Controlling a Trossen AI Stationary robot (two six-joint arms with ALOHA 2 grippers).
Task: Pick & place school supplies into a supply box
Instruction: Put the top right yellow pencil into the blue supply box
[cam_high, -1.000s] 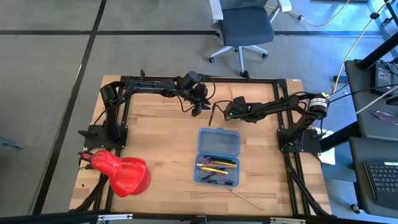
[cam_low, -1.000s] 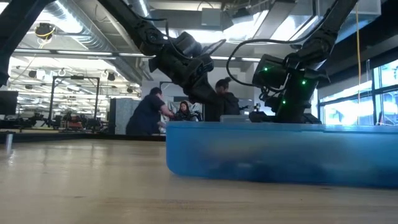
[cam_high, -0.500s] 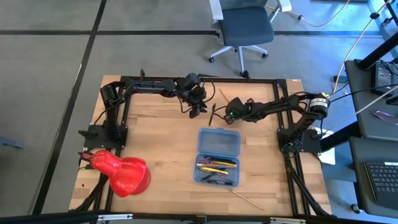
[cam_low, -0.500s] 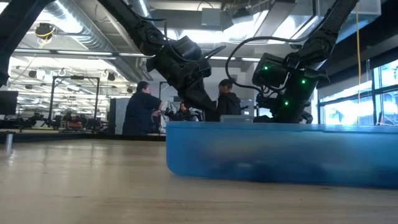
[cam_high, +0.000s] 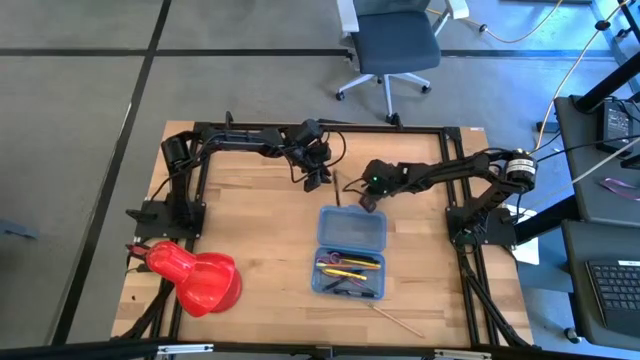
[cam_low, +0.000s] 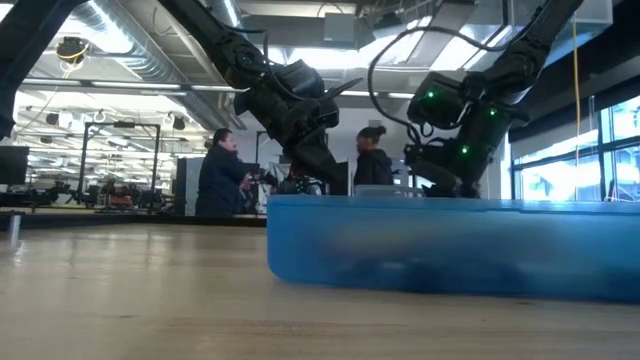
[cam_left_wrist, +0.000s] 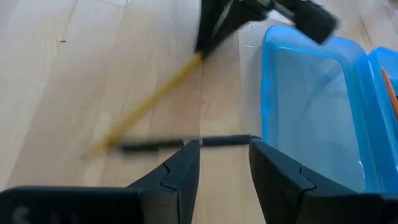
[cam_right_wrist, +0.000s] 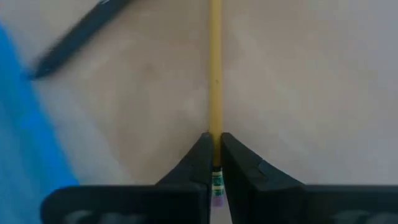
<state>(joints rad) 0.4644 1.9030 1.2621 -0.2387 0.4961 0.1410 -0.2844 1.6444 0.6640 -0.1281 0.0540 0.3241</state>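
The blue supply box (cam_high: 351, 250) lies open on the table; its near half holds several pens (cam_high: 348, 268) and its far half (cam_high: 352, 226) is bare. My right gripper (cam_high: 364, 198) hangs just past the box's far edge, shut on a yellow pencil (cam_right_wrist: 215, 74). A black pen (cam_left_wrist: 186, 144) lies flat on the wood beside the box. My left gripper (cam_left_wrist: 225, 152) hovers open to the left of that pen, both fingertips short of it, touching nothing. In the high view my left gripper (cam_high: 318, 182) is left of the right one. A plain wooden pencil (cam_high: 396, 320) lies near the table's near edge. My right gripper pinches the yellow pencil between its two fingers just ahead of the green ferrule and pink eraser (cam_right_wrist: 216, 182). The pencil runs straight out ahead of the fingers, along them. Its free end (cam_left_wrist: 109, 140) slants down toward the wood; whether it touches the table, I cannot tell.
A big glossy red object (cam_high: 196, 278) sits at the table's near left corner. The black frame (cam_high: 260, 131) runs along the far edge and both sides. Bare wood (cam_high: 260, 230) lies left of the box. People stand in the room behind (cam_low: 220, 175).
My right gripper has moved toward the table's near edge, closer to the box's far edge, and tipped downward. The yellow pencil, which stuck out toward the far edge half a second ago, has swung down with it and now points at the wood beside the black pen.
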